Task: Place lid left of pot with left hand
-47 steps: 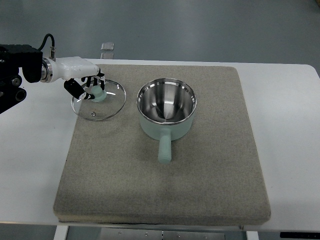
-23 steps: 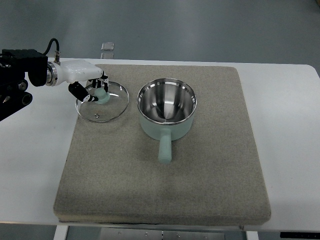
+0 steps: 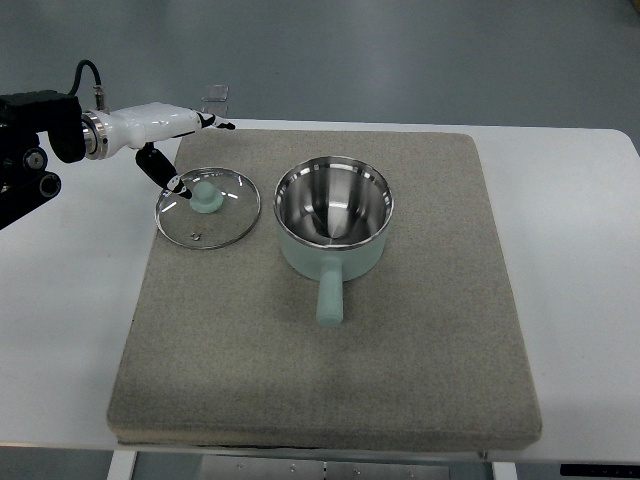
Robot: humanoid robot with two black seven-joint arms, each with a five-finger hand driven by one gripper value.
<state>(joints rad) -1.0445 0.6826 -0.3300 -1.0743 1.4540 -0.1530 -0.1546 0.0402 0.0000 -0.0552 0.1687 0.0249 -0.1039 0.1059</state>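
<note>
the left hand (image 3: 175, 135) has let go of the knob and pulled back a little, fingers now spread and holding nothing. the lid (image 3: 208, 207) lies flat on the mat (image 3: 420, 330), just left of the pot (image 3: 333, 220) and apart from it, so the placing looks done. half a second ago those fingers were still curled round the knob.

From my seat, the left arm (image 3: 40, 150) runs off the picture's left edge, so I can't see past its dark joint. The worktop (image 3: 580, 250) is clipped by the right and left edges, legs mostly out of sight. A small clear object (image 3: 214, 95) beyond the mat (image 3: 330, 370) is too faint to identify. The pot (image 3: 333, 215) hides the mat under it.
</note>
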